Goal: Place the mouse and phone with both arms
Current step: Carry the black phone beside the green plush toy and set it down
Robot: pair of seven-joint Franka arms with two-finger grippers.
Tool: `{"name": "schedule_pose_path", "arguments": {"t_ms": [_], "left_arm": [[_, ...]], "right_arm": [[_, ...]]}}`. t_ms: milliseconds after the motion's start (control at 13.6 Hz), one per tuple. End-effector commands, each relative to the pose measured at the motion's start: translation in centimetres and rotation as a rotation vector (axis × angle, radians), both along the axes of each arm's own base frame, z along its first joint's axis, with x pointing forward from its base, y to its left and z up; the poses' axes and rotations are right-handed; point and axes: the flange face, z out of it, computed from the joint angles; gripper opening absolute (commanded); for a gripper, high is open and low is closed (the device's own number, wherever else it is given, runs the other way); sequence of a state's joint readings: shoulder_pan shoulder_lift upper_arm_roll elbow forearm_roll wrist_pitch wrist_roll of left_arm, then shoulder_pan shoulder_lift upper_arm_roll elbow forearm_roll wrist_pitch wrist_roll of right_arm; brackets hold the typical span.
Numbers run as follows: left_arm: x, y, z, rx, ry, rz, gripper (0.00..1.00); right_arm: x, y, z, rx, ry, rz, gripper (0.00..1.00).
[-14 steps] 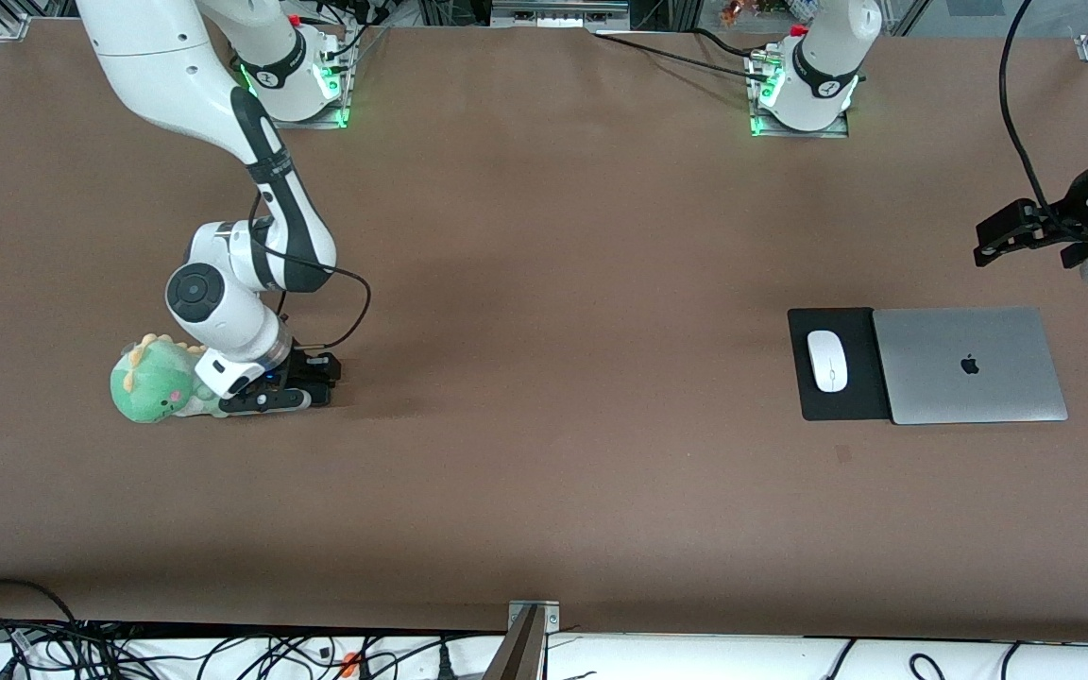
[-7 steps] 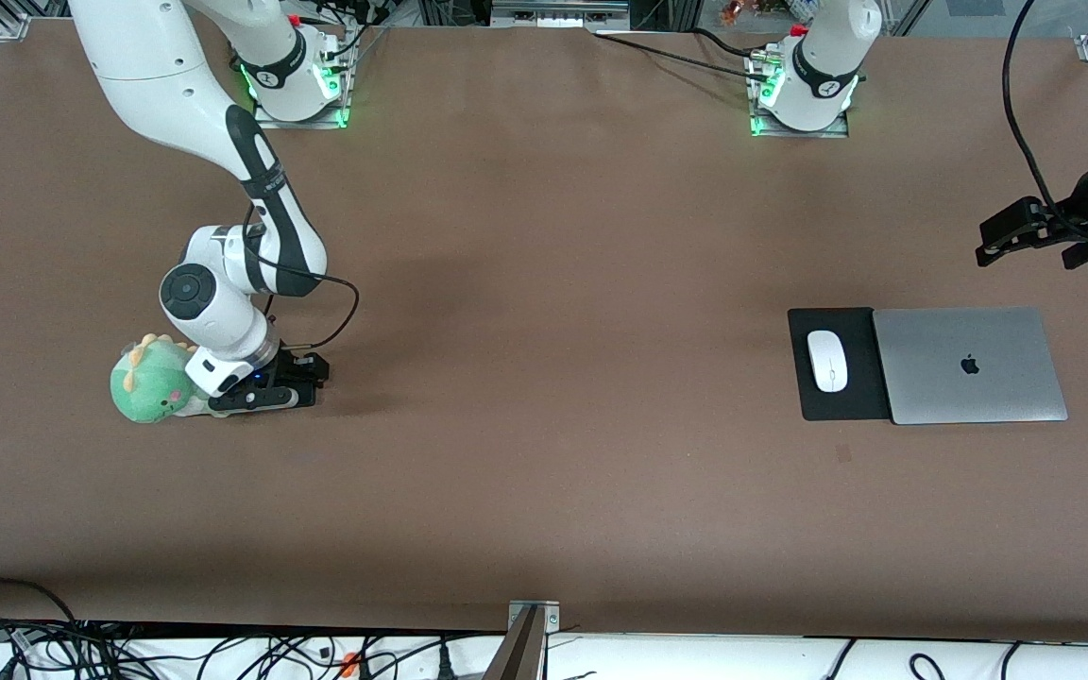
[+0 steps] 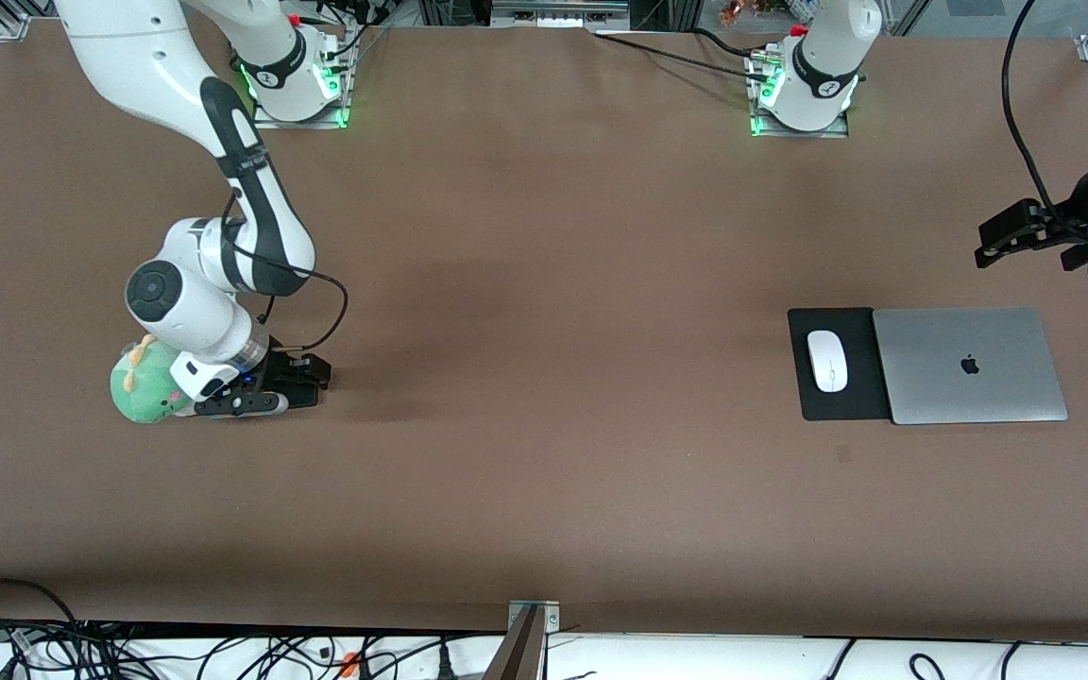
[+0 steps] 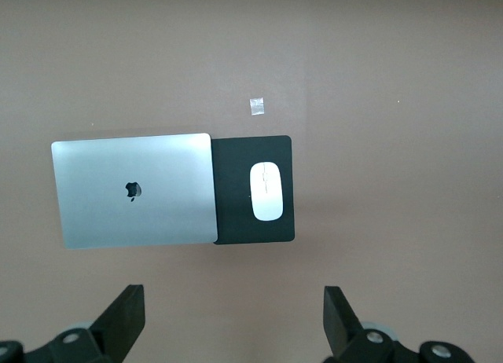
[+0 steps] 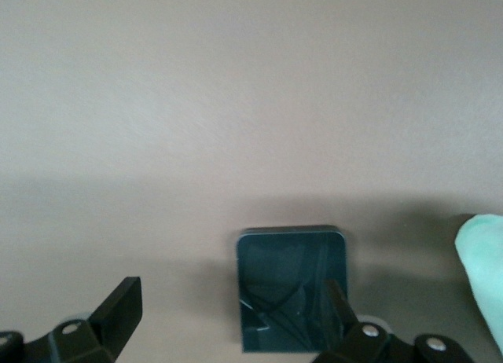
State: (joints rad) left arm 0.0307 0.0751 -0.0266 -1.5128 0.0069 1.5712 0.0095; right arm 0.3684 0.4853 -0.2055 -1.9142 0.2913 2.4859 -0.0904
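right wrist view is showing the right gripper (image 5: 228, 324) standing wide open low over the phone (image 5: 289, 288), which is lying flat on the table (image 3: 544, 378) just beside the green plush dinosaur (image 3: 140, 382). the left gripper (image 4: 234, 320) is hanging wide open above the table near the closed silver laptop (image 3: 971, 365), whose edge is overlapping the black mouse pad (image 3: 832, 404) that is bearing the mouse (image 3: 827, 360).

A dark apple-shaped logo (image 3: 969, 365) is seen at the centre of the closed silver laptop lid (image 3: 1007, 397), in the right part of the front view. No words or numbers can be read anywhere.
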Motion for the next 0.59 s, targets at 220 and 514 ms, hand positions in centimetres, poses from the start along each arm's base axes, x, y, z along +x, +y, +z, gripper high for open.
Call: {"name": "schedule_pose_path", "arguments": {"t_ms": [220,514], "left_arm": [[0.1,-0.1,0.2,-0.021,0.023,-0.024,1.0],[0.0,0.0,0.4,-0.021,0.024,-0.022,1.0]], "right_arm": [[0.3,-0.4,3.7,0.04,0.004,0.01,1.0],[1.3,-3.0,10.1,0.064,0.093,-0.001,1.0]]}}
